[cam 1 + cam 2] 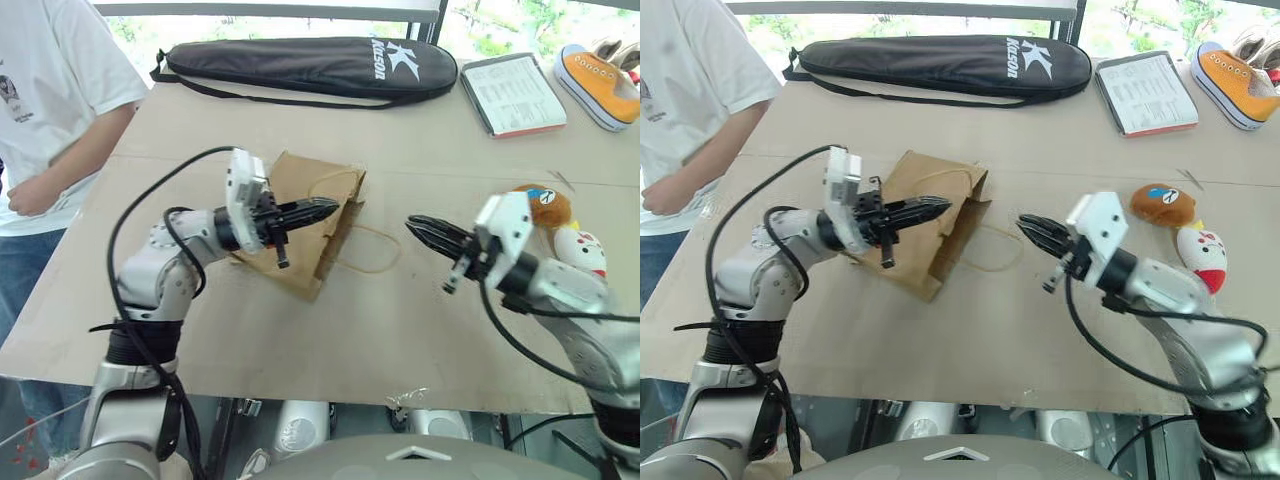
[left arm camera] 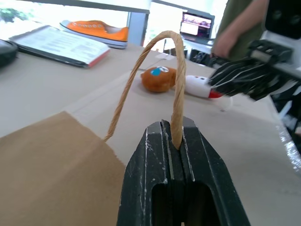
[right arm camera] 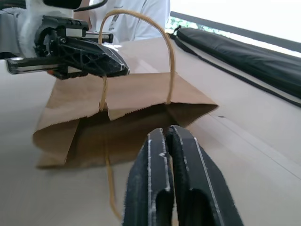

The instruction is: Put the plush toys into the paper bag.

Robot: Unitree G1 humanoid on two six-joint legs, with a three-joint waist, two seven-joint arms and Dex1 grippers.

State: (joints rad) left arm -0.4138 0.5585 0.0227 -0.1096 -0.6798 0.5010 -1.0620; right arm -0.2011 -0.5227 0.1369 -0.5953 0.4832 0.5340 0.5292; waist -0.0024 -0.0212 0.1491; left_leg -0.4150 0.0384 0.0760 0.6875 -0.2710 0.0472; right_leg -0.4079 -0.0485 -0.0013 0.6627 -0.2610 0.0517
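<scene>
Beige board forms the table (image 1: pixel 420 340) top, with a seam line across it; bright windows and greenery lie beyond its far edge, and a person in a white T-shirt (image 1: pixel 50 100) stands at its left side. Black racket case (image 1: pixel 310 66), far edge, bears white lettering reading "Kason". Printed booklet (image 1: pixel 512 94), red-edged, lies to the right of the case, its text too small to read. Orange canvas sneaker (image 1: pixel 598 84) with white sole sits at the far right corner. Brown kraft paper bag (image 1: pixel 925 225) lies on its side at mid-table, mouth toward the right, with one twisted handle (image 1: pixel 990 250) flat on the table and the other handle (image 2: pixel 175 89) lifted. Left gripper (image 1: pixel 325 210), level over the bag and pointing right, has its fingers closed on the lifted handle, seen in the left wrist view pinched between the black tips. Right gripper (image 1: pixel 1032 228), level and pointing left toward the bag's mouth, hangs near the flat handle, fingers pressed together and holding nothing. Brown plush toy (image 1: pixel 1164 204), rounded, with a white-and-blue patch, lies on the table to the right, behind the right arm. White plush toy (image 1: pixel 1202 256), egg-shaped with a red base, lies just beside it on the near side; both are well apart from the bag.
</scene>
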